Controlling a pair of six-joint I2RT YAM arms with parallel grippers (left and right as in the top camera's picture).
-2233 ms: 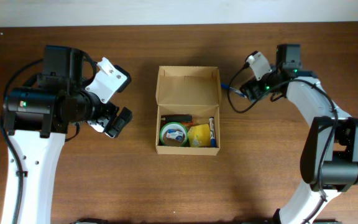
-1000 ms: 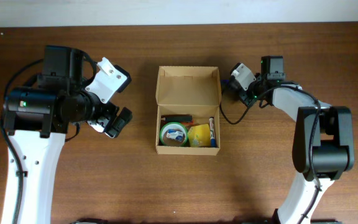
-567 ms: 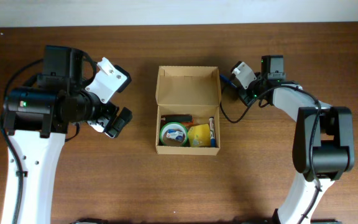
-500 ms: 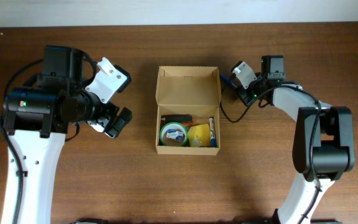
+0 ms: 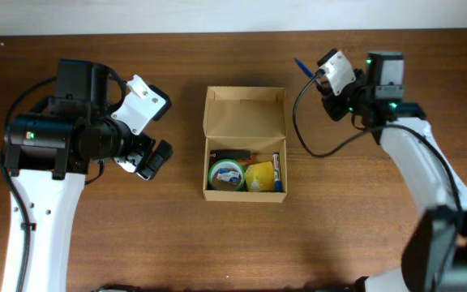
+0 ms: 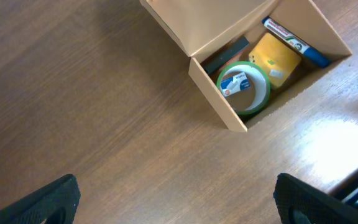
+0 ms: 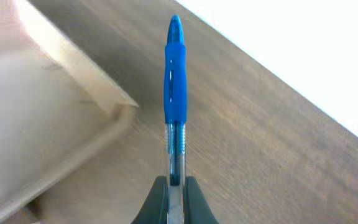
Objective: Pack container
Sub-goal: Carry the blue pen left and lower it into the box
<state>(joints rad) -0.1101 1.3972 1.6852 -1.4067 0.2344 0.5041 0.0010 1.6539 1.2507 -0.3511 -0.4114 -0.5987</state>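
Note:
The container [image 5: 215,195], a tan cardboard box, sits mid-table with its lid flap [image 5: 246,113] standing open at the back. Inside lie a green tape roll [image 5: 227,173], a yellow item [image 5: 258,175] and a blue marker [image 5: 276,169]. My right gripper [image 5: 318,79] hovers beyond the box's back right corner, shut on a blue pen [image 5: 302,66]. In the right wrist view the pen [image 7: 174,81] sticks out straight ahead of the right gripper [image 7: 175,186], beside the box's flap edge [image 7: 73,68]. My left gripper [image 6: 179,205] is open over bare wood left of the box [image 6: 219,106].
The brown wooden table [image 5: 355,227] ends at a pale wall strip [image 5: 217,15] along the back. A black cable [image 5: 314,146] loops from the right wrist toward the box's right side. The left arm [image 5: 47,146] fills the table's left part.
The right gripper has swung from beside the box's back right corner up and toward the back right, carrying the blue pen. The left arm has stayed put.

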